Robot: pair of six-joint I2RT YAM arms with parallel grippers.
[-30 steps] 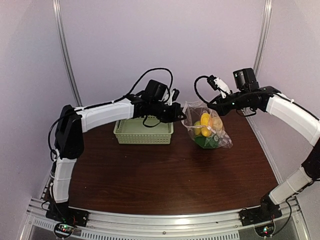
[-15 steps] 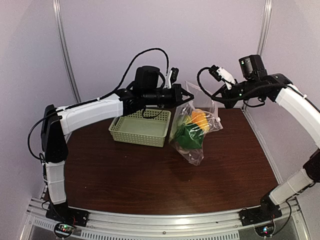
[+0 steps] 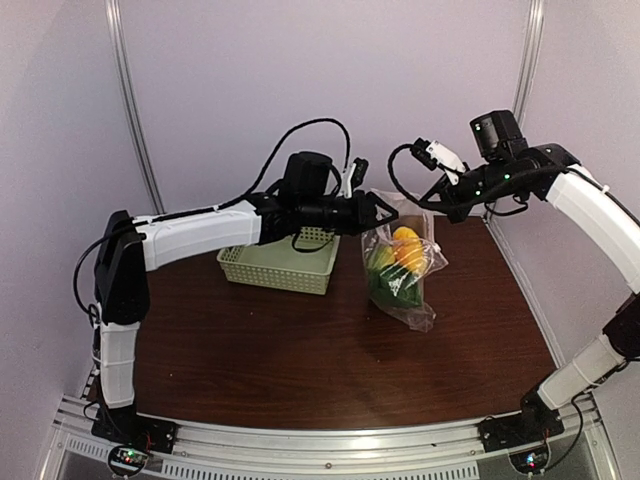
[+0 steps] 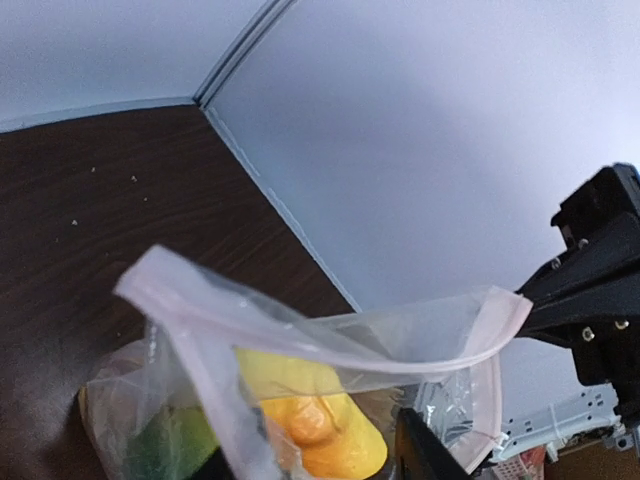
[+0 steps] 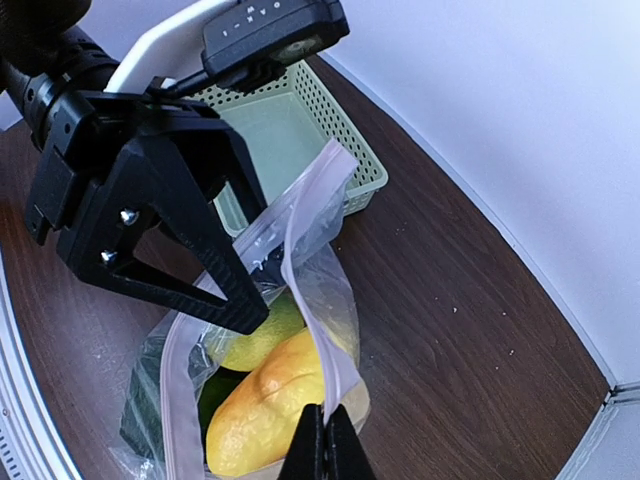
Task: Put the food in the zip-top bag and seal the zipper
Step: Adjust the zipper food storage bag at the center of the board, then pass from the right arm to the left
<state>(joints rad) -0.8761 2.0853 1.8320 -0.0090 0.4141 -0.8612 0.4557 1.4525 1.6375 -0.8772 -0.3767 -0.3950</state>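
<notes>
The clear zip-top bag (image 3: 405, 275) hangs at the table's back right, its lower end down by the tabletop. Inside it lies the food: an orange-yellow piece (image 5: 265, 415), a yellow-green piece (image 5: 255, 340) and a dark green piece (image 3: 392, 287). My right gripper (image 5: 326, 412) is shut on the zipper strip (image 5: 300, 250) at the bag's right end. My left gripper (image 5: 258, 268) stands open at the bag's left end, its fingers (image 4: 428, 452) straddling the mouth without pinching it. The two sides of the mouth gape apart. No slider tab shows.
The pale green slatted basket (image 3: 262, 272) stands empty just left of the bag, under my left arm. Pale walls close in behind and to the right, near the table's back corner (image 4: 205, 105).
My left gripper has opened and let go of the bag's edge. The bag, stretched high between both grippers half a second ago, has dropped and swung right, and hangs from the right gripper alone.
</notes>
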